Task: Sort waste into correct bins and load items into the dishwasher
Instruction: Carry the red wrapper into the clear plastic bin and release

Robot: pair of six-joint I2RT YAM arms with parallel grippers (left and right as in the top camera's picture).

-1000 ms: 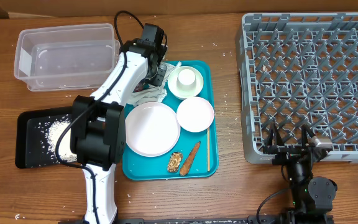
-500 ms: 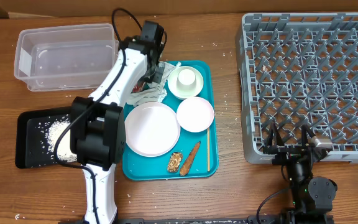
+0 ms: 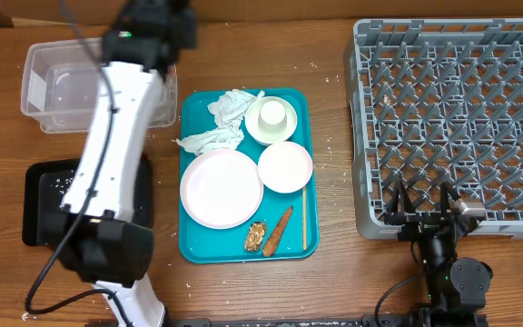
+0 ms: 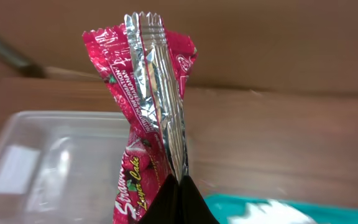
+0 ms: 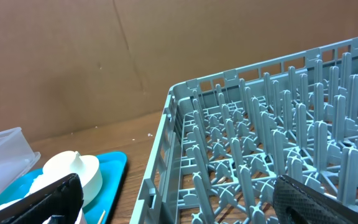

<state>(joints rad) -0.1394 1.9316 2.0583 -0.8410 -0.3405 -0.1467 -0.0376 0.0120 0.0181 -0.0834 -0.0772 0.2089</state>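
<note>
Jaws are hidden from overhead: the left arm (image 3: 107,154) stretches from the surface's near edge to above the clear tub (image 3: 71,116). Left wrist view: the left gripper (image 4: 180,186) pinches the red-and-silver wrapper (image 4: 148,93) upright over that tub. Right wrist view: the right gripper (image 5: 179,199) is spread wide before the dish rack (image 5: 260,143).

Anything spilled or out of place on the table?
White crumbs are scattered loose in the black tray, and a few more lie on the wooden table around the teal tray. Crumpled napkins lie on that tray beside the large plate. Nothing looks tipped or broken.
</note>
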